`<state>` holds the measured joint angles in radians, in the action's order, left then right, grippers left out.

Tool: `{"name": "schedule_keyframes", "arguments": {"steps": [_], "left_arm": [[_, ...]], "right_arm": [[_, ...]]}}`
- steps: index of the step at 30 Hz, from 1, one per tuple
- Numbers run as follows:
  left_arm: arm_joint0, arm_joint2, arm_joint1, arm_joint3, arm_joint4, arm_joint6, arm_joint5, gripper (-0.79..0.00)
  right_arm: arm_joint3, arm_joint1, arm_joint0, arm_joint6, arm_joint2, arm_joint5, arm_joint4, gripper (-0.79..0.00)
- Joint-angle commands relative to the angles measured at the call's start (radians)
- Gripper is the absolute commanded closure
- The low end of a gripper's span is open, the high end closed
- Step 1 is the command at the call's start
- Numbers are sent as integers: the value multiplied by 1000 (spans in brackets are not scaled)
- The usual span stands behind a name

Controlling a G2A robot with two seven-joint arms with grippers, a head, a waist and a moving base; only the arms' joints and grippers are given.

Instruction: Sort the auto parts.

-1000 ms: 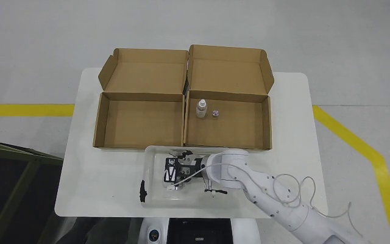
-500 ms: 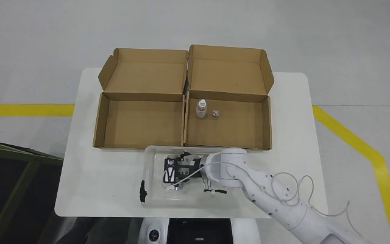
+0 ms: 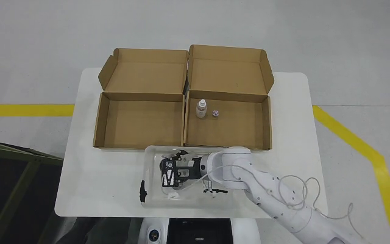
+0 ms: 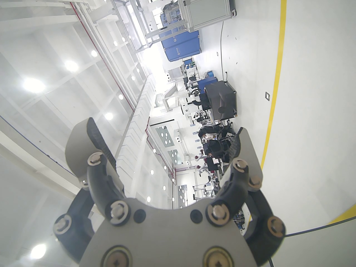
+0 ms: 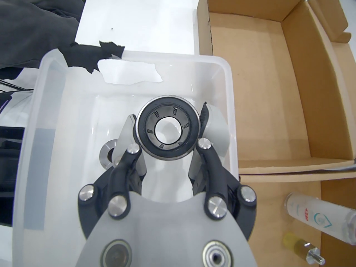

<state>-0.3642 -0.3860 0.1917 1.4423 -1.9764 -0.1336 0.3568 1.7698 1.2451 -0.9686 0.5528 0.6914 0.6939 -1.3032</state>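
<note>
My right gripper is shut on a black and silver bearing ring, held above the floor of the clear plastic bin. A smaller silver ring lies on the bin floor beside the fingers. From above, the right gripper sits over the left part of the bin. The right cardboard box holds a white bottle and a small round part. The left cardboard box has nothing in it. My left gripper points out across the hall, open with nothing between its fingers.
The two open boxes stand side by side behind the bin, their lids folded back. Black tape marks the bin's left rim. A person's grey trouser leg shows past the bin in the right wrist view. Bare white table lies left of the bin.
The right gripper has shifted left within the bin and now holds the bearing ring off the bin floor. Box contents are unchanged.
</note>
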Motion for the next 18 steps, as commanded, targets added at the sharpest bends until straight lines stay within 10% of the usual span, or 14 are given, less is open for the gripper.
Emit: {"name": "schedule_keyframes", "arguments": {"steps": [1,18], "left_arm": [[0,0,0,0,0,0,0,-785],[0,0,0,0,0,0,0,-785]], "right_arm": [[15,-2,-2,-1,9,3,1,0],[144,-13,-5,-26,84,10,-21,0]]}}
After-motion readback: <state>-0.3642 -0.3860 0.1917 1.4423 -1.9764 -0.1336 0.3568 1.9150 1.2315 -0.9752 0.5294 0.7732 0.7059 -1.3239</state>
